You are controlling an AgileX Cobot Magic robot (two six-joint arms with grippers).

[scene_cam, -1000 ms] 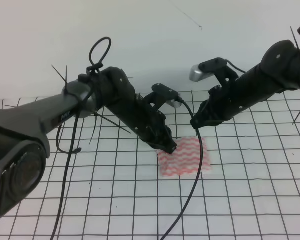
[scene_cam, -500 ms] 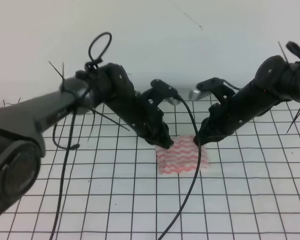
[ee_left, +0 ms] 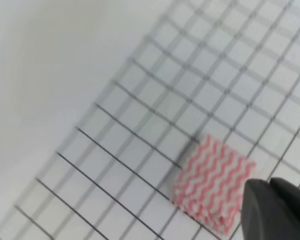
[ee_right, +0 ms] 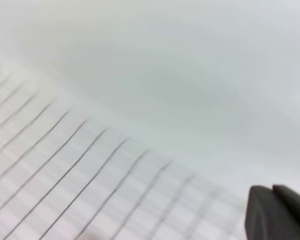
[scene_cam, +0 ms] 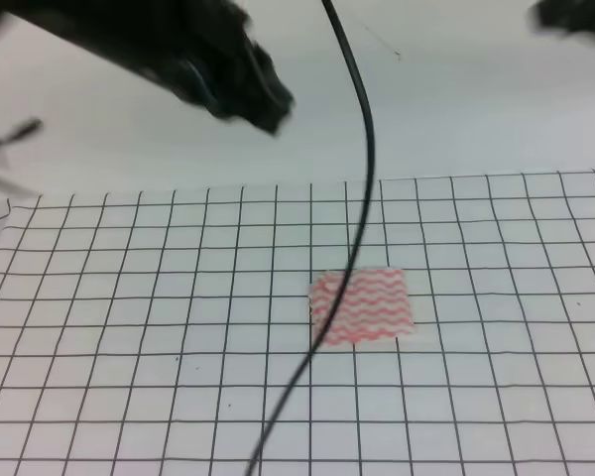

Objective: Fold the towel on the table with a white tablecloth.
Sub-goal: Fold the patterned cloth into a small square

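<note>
The towel (scene_cam: 362, 307), red-pink and white wavy stripes, lies folded into a small square on the table with the white gridded tablecloth (scene_cam: 129, 347). It also shows in the left wrist view (ee_left: 212, 182), flat and free. My left gripper (scene_cam: 268, 104) is a blurred dark shape high at the upper left, far above the towel; in its wrist view the gripper (ee_left: 269, 187) has its fingers together and holds nothing. My right arm (scene_cam: 575, 15) only shows at the top right corner. In the right wrist view the gripper (ee_right: 272, 192) is shut and empty above the cloth (ee_right: 50, 190).
A black cable (scene_cam: 362, 198) hangs down across the middle of the exterior view, passing in front of the towel's left side. A plain white wall (scene_cam: 456, 99) stands behind the table's far edge.
Both grippers were down at the towel's far corners. Both arms have since lifted up and away, and the towel lies alone, folded, on the table.
</note>
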